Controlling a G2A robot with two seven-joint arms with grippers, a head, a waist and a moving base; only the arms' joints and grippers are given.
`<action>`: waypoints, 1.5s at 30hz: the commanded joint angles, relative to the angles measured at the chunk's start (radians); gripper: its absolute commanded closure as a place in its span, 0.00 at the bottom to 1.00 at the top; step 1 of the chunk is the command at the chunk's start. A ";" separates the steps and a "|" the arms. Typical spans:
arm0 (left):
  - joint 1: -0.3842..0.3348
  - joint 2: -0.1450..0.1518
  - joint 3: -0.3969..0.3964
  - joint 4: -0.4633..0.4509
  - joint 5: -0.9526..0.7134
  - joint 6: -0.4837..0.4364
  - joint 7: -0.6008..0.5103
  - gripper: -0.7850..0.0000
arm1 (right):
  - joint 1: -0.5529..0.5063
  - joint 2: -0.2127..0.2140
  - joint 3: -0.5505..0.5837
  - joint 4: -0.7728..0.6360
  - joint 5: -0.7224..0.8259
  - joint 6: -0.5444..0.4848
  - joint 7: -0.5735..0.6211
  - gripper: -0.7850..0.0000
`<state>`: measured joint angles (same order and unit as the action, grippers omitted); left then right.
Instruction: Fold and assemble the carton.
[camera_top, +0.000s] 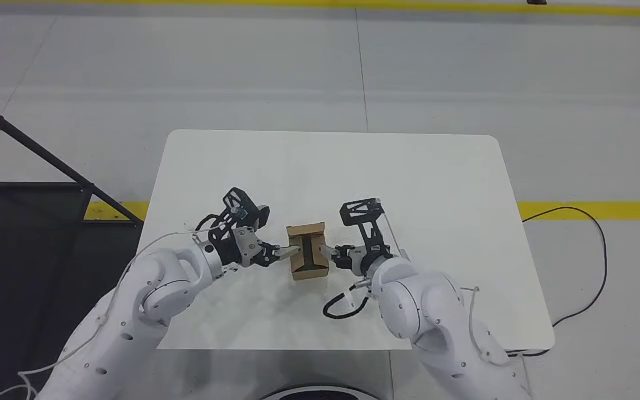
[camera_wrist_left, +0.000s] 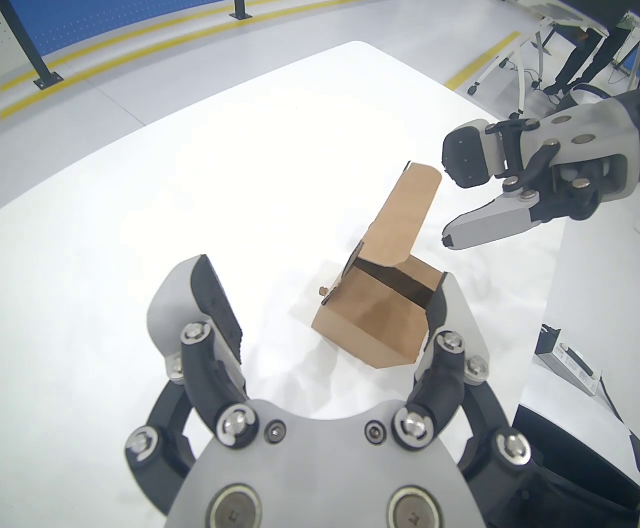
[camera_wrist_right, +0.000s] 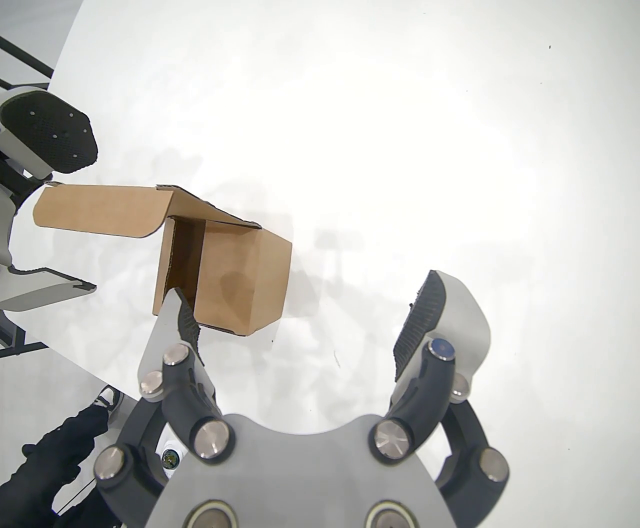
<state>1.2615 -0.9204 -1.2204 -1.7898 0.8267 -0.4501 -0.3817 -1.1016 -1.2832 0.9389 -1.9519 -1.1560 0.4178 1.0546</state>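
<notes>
A small brown carton (camera_top: 306, 254) stands near the front middle of the white table (camera_top: 400, 170), with one end open and a long flap (camera_wrist_left: 406, 220) sticking up from it. My left gripper (camera_top: 272, 253) is open just left of the carton (camera_wrist_left: 372, 322), one finger (camera_wrist_left: 445, 310) at its corner. My right gripper (camera_top: 333, 254) is open on the opposite side. In the right wrist view, the right gripper (camera_wrist_right: 305, 315) has one finger (camera_wrist_right: 180, 315) by the open end of the carton (camera_wrist_right: 240, 280). Neither gripper holds anything. Beyond the flap, the right gripper (camera_wrist_left: 452, 200) faces the left one.
The table's front edge lies close behind both grippers. A black stand and dark cloth (camera_top: 40, 230) are off the table's left side, and a black cable (camera_top: 590, 250) runs on the floor to the right. Bare tabletop (camera_wrist_right: 400, 150) stretches behind the carton.
</notes>
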 joint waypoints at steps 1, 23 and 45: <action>0.000 0.000 0.000 0.000 0.000 0.000 0.000 0.00 | 0.000 0.000 0.000 0.000 0.000 0.000 0.000 0.00; 0.072 0.000 -0.047 -0.084 0.045 0.045 0.082 0.00 | -0.068 0.002 0.053 -0.046 0.042 -0.106 -0.165 0.00; 0.045 -0.010 -0.054 0.026 0.077 -0.145 0.237 0.00 | -0.269 0.033 0.224 -0.088 0.181 -0.469 -0.475 0.00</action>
<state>1.3068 -0.9304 -1.2744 -1.7727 0.8993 -0.5703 -0.1603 -1.3692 -1.2505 1.1608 -2.0376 -0.9743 -0.0522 0.5751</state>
